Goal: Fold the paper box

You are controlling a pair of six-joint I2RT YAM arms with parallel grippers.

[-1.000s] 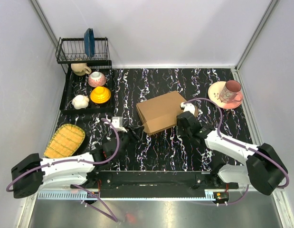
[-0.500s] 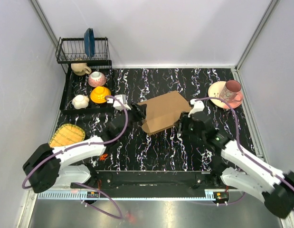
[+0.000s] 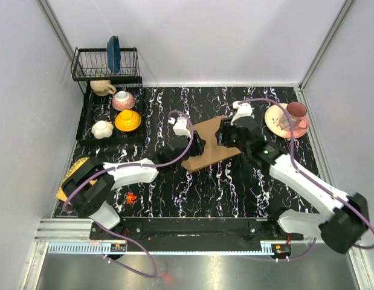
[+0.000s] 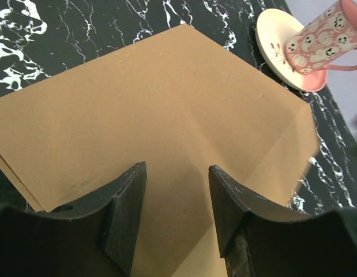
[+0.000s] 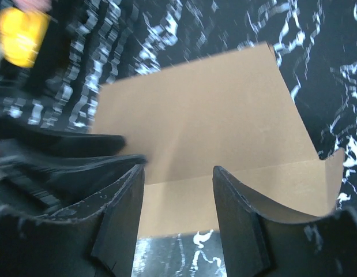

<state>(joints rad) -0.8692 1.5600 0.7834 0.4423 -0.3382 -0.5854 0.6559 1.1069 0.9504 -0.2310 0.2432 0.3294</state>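
Item: paper box (image 3: 211, 152), flat on worktop (image 3: 174, 193), centre; L fingers (image 4: 127, 213) & R fingers (image 5: 239, 222) apart above it, clamping nothing; step prob. pre-grasp for a fold, next needs edge/flap pinch w/o sliding sheet.

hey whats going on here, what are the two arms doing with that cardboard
The robot is set to fold a brown box that lies in the middle of the table. The left hand hangs over the box's left side and the right hand over its right side. Both are open and neither grips it. The box looks mostly flat, so the folding is not yet done.
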